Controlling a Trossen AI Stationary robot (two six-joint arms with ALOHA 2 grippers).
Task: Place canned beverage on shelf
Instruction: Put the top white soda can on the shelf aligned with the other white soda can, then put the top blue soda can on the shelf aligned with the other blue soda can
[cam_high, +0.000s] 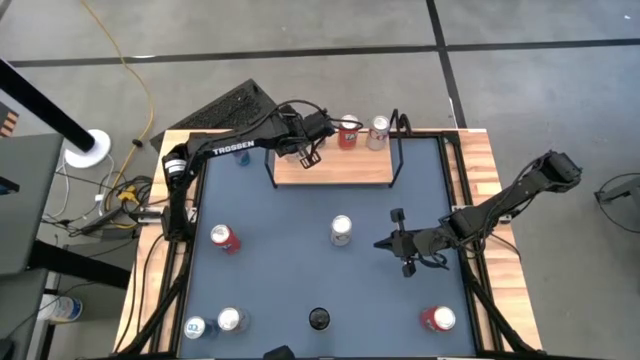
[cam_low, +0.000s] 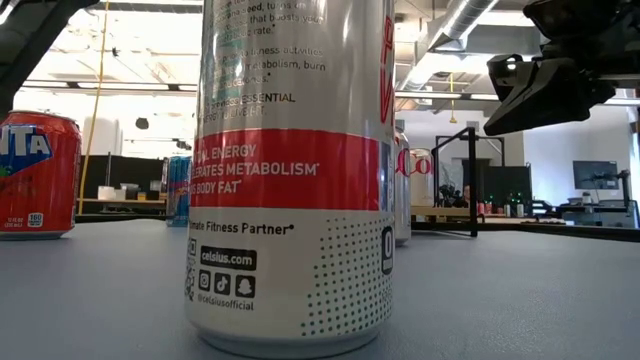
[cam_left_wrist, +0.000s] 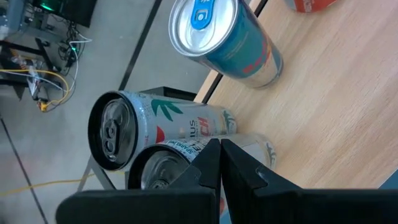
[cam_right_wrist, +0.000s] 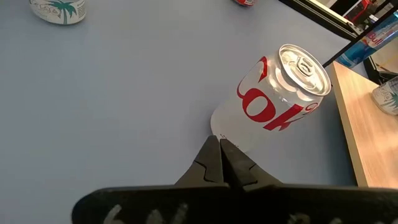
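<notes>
Counter (cam_high: 300, 230): blue-grey mat, light-wood side strips. Black flat panel on grey floor beyond counter's far-left corner. Yellow cable (cam_high: 140, 80) trails across floor; white round base (cam_high: 88, 148) of dark pole at left. Small black round object (cam_high: 318, 319), possibly camera, at counter's near edge. Low view: office room, ceiling lights (cam_low: 470, 15).

Both arms were matte black, built of slim angular links with rounded joint housings. The left arm (cam_high: 235, 147) carried white "TROSSEN" lettering along its forearm link and a pale ring at the joint nearest its base. The right arm (cam_high: 500, 205) bore no readable marking. Each hand, the left hand (cam_left_wrist: 219, 168) and the right hand (cam_right_wrist: 219, 158), ended in two flat, tapering black fingers.
</notes>
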